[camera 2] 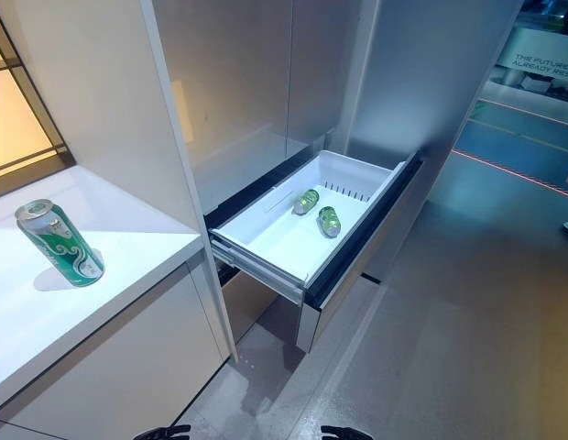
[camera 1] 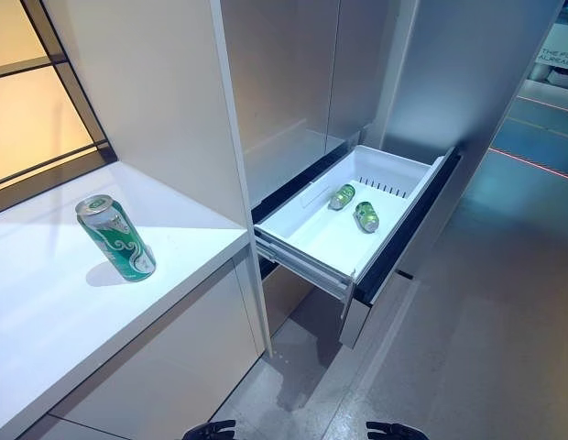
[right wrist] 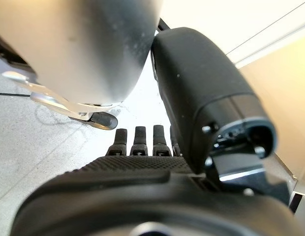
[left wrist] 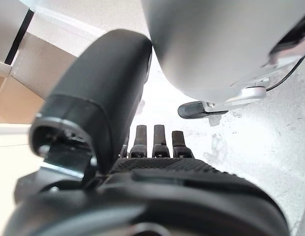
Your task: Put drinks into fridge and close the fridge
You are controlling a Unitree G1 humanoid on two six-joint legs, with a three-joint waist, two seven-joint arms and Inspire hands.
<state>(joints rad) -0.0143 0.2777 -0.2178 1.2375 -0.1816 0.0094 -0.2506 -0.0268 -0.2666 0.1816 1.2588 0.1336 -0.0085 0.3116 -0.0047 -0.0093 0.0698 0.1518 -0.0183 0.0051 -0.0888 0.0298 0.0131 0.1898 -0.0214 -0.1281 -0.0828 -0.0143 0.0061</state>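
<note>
Fingers (left wrist: 155, 142) of your left hand (left wrist: 142, 196) stretch straight out past the palm in its wrist view and hold nothing; the thumb stands up alongside them, and pale floor lies beyond. Your right hand (right wrist: 142, 191) reads the same way in its own wrist view: its fingers (right wrist: 141, 140) are straight, relaxed and empty. In the head views you can just see both hands as dark tips at the bottom edge, hanging low over the floor and well apart from every can.

You have the fridge drawer (camera 1: 311, 243) pulled out in front of you. Its white inner bin sits open, framed by a dark seal and a grey front panel. Inside it, two green cans lie on their sides towards the back of the bin, near the slotted rear wall. One green can (camera 1: 342, 196) lies nearer the rear left corner; the other green can (camera 1: 366, 217) lies just beside it, towards the right wall. Whether the two touch cannot be told from here. The front half of the bin floor is bare white.

A third green drink can (camera 1: 116, 236) stands upright on the white worktop (camera 1: 46, 312) to your left, near its right edge, where the tall white cabinet panel (camera 1: 165, 101) rises. It stands well apart from the drawer.
</note>
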